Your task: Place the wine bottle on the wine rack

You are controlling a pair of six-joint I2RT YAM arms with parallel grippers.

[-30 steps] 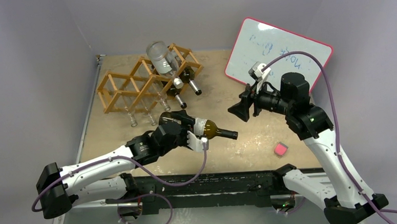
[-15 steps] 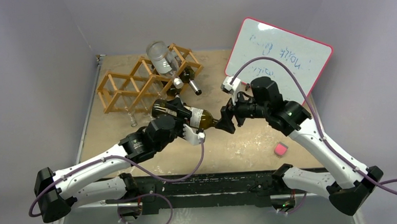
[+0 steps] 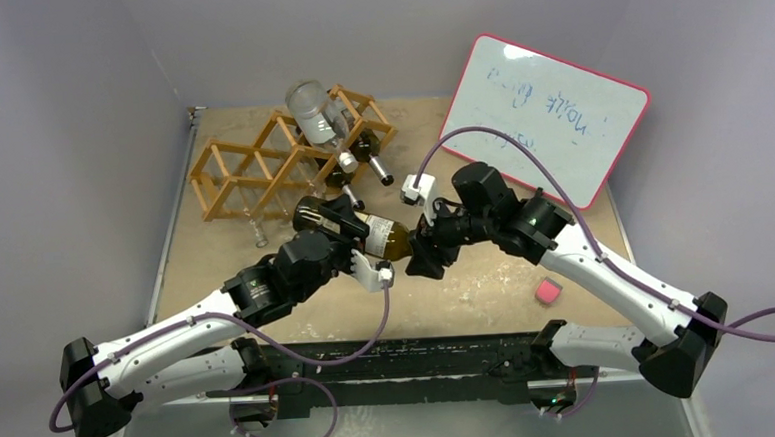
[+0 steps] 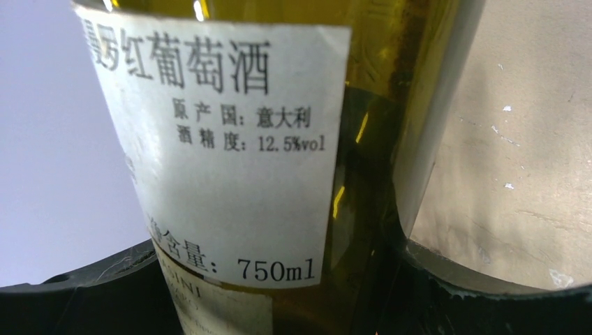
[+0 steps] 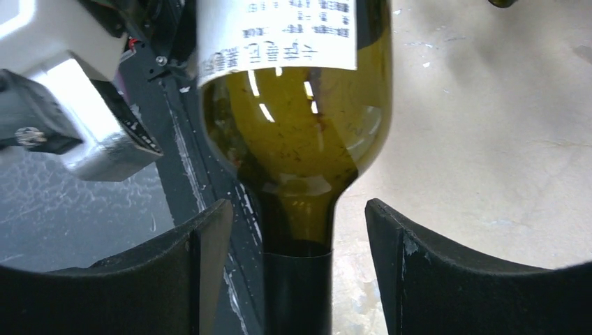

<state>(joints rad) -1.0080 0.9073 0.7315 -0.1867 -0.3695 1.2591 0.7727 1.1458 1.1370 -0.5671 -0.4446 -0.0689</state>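
The wine bottle is dark olive glass with a white label and lies nearly level above the table. My left gripper is shut on its body, and the label fills the left wrist view. My right gripper is open, with the bottle's neck between its fingers, a gap on each side. The wine rack, a light wooden lattice, stands at the back left, beyond the bottle's base.
The rack holds a clear bottle and dark bottles, necks pointing toward me. A pink-framed whiteboard leans at the back right. A small pink cube lies at the front right.
My right arm has swung left and down, bringing its open gripper around the bottle's neck. My left arm has carried the bottle a little back and left, toward the rack.
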